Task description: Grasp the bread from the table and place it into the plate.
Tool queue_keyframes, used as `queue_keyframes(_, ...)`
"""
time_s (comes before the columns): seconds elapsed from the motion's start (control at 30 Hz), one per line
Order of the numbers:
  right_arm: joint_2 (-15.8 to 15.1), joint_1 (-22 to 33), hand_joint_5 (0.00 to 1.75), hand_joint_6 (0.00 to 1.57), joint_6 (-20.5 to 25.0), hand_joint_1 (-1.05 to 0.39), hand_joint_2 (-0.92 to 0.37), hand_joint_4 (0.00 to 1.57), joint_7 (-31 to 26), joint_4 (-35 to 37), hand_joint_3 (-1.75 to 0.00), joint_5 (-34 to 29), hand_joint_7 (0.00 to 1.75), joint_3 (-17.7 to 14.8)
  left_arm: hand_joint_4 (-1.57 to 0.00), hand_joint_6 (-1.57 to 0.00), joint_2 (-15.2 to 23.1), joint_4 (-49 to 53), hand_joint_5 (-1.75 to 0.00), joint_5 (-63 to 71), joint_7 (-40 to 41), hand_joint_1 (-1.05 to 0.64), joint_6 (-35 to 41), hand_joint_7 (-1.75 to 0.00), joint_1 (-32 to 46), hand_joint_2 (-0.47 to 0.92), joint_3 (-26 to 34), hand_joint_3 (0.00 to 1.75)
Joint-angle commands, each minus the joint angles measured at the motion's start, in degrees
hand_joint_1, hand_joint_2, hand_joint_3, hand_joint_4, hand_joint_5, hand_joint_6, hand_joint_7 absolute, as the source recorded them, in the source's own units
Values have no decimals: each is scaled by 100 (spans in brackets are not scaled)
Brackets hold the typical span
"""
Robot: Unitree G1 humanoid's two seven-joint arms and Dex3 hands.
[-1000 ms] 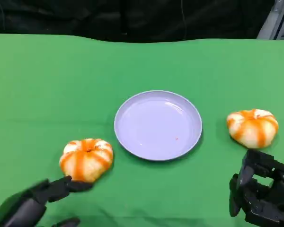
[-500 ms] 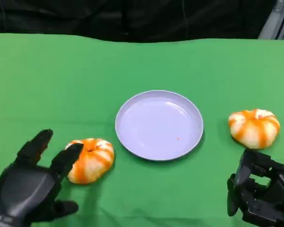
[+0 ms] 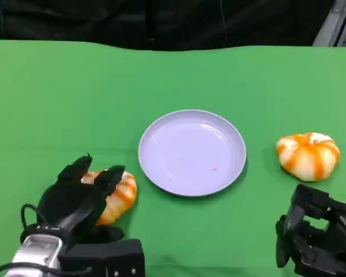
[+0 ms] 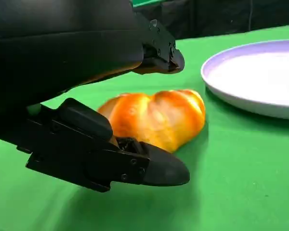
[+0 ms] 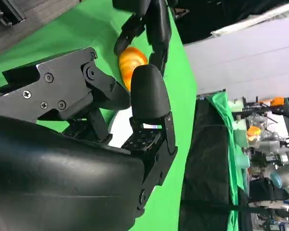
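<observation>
**Me:** My left hand (image 3: 75, 199) is over the near-left bread (image 3: 120, 196), fingers spread around it: some above, one low by the table. In the left wrist view the bread (image 4: 156, 118) sits between the upper fingers (image 4: 156, 50) and the lower one. I can't tell if they touch it, and it lies on the green cloth (image 3: 75, 104).

**Ops:** So is it gripped or not?

**Me:** Fingers apart, nothing pinched that I can see. The bread rests on the table, just left of the plate (image 3: 192, 152) and close to its rim, not touching it.

**Ops:** Right side?

**Me:** My right hand (image 3: 317, 236) is at the near right, low over the cloth, fingers curled in with nothing in them. The second bread (image 3: 308, 154) lies just beyond it, apart from it — right of the plate with a gap of cloth between.

**Ops:** Plate state?

**Me:** Lavender, round, centre of the table, upright; a tiny speck on its inside. The left wrist view shows its rim (image 4: 241, 103) just past the bread.

**Ops:** Background?

**Me:** Dark curtain (image 3: 161, 23) along the far edge of the table.
</observation>
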Motion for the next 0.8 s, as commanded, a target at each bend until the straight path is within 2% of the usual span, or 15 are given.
queue_keyframes(0.03,-44,53,175,77,-26,-7,-68,85,-15,-90,-96,15,156,-33,0,-19,-15,421,0,-193,114,-85,128,0,-251,92,-140,33)
queue_keyframes(0.3,-38,101,175,76,19,-6,-69,85,-35,-174,-98,50,157,-30,0,-23,-112,1307,0,-592,444,-81,56,-1,-640,92,-315,30)
queue_keyframes(0.63,-60,122,175,75,109,-6,-69,85,-44,-229,-98,75,159,-40,0,-25,-104,1918,0,-1008,784,-80,-202,-1,-857,92,-411,31)
queue_keyframes(0.7,-52,131,175,75,124,-6,-69,85,-41,-246,-98,89,159,-40,-6,-29,-100,1991,-3,-1112,833,-75,-334,-3,-869,92,-405,29)
queue_keyframes(0.77,-31,137,175,75,120,-5,-69,85,-43,-254,-98,99,159,-36,-28,-40,-80,1836,-8,-1196,754,-59,-331,-4,-819,92,-397,25)
queue_keyframes(0.8,-27,138,175,75,118,-5,-69,85,-43,-256,-98,101,159,-34,-33,-43,-73,1794,-8,-1222,733,-55,-324,-4,-806,92,-399,24)
